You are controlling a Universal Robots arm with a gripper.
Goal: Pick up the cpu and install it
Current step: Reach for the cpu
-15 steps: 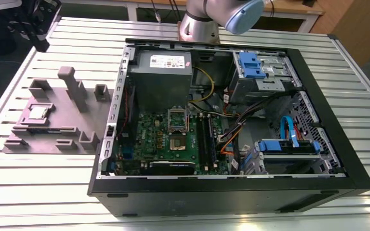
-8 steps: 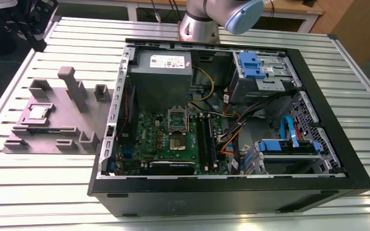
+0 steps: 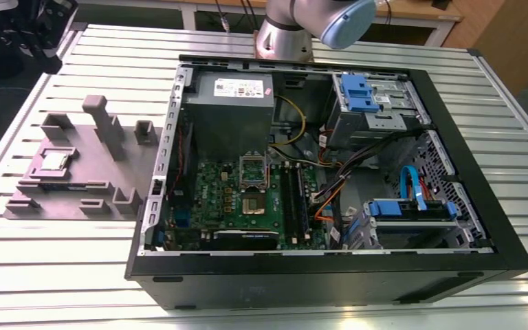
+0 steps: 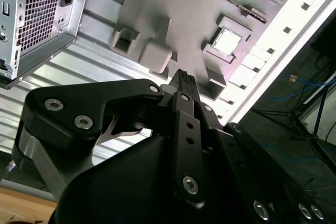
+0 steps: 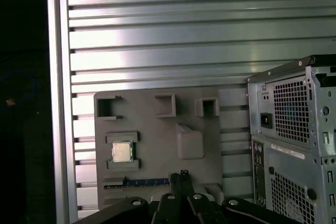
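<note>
The cpu (image 3: 56, 160) is a small silver square lying flat in a recess of the grey holder block (image 3: 71, 175), on the slatted table at the exterior view's left of the open computer case (image 3: 447, 137). In both wrist views the cpu (image 4: 227, 42) (image 5: 122, 151) lies far below, untouched. My gripper (image 4: 184, 75) (image 5: 181, 174) hangs high above the holder block, its fingers together and nothing between them. The motherboard (image 3: 245, 199) lies in the case with its socket (image 3: 253, 173) near the middle.
A grey power-supply box (image 3: 234, 89) fills the case's far corner. Blue drive brackets (image 3: 360, 93) and cables (image 3: 333, 192) crowd the case's right half. Grey posts (image 3: 99, 124) rise from the holder block. The arm's joint (image 3: 315, 24) stands behind the case.
</note>
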